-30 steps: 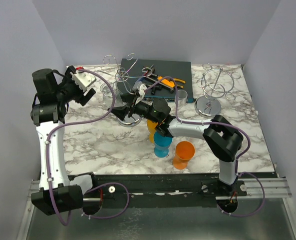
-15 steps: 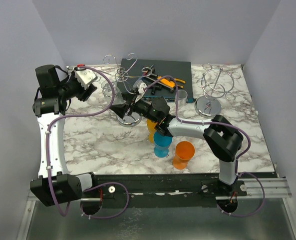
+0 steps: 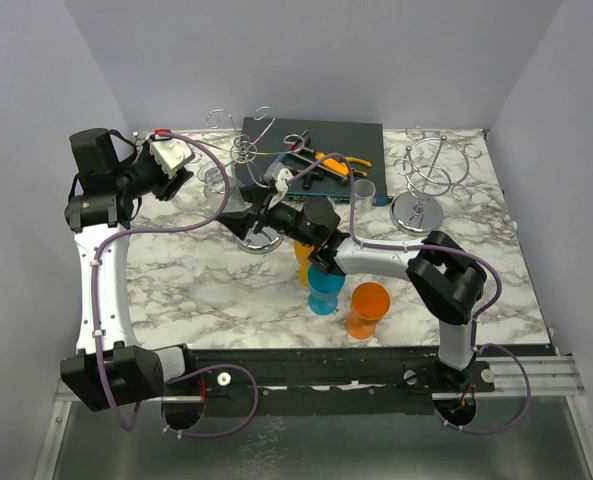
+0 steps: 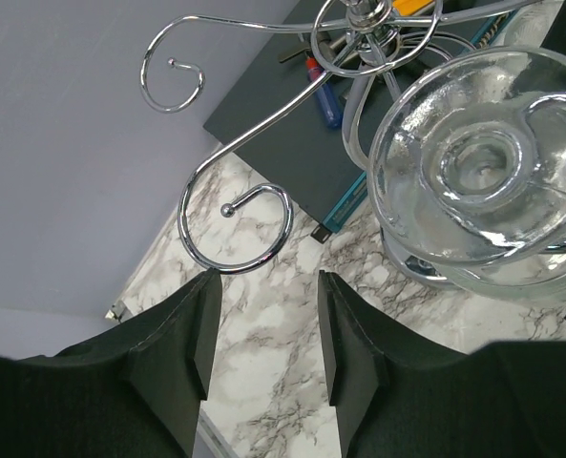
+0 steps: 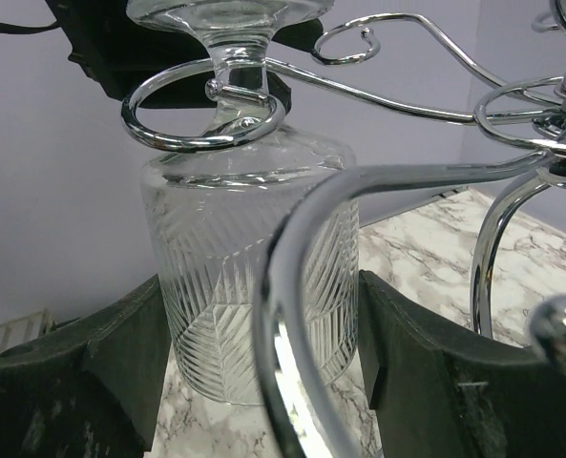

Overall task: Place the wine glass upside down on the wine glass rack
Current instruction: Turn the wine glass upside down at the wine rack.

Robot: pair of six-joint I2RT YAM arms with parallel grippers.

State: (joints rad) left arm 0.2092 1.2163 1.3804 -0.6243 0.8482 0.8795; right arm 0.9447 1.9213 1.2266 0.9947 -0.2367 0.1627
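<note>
At the back left of the marble table (image 3: 206,290), the wine glass (image 5: 254,277) hangs upside down from the wine glass rack (image 5: 426,175). Its stem passes through a chrome end loop (image 5: 189,143), its foot sits above that loop, and its ribbed bowl hangs below with the mouth downward.

Right wrist view — the right gripper (image 5: 262,324) straddles the bowl, with one dark finger (image 5: 120,363) on each side. Both inner faces appear to lie against the glass wall, so the bowl is pinched between them.

Left wrist view — the left gripper (image 4: 263,286) looks down on the same glass from above and to one side. Its two fingers are spread, only marble shows in the gap, and they touch nothing. The foot of the glass lies up and to the right of the tips, apart from both.

Top view: the left arm stands left of the rack with its gripper near the glass but clear of it. The right arm reaches across from the right side of the table to the rack. A blue cup (image 3: 325,290) and an orange cup (image 3: 368,305) stand near that arm's forearm. A second wire rack (image 3: 421,185) stands at the back right, well apart from the glass. A dark box (image 3: 316,135) lies behind the first rack, against the rear wall.
</note>
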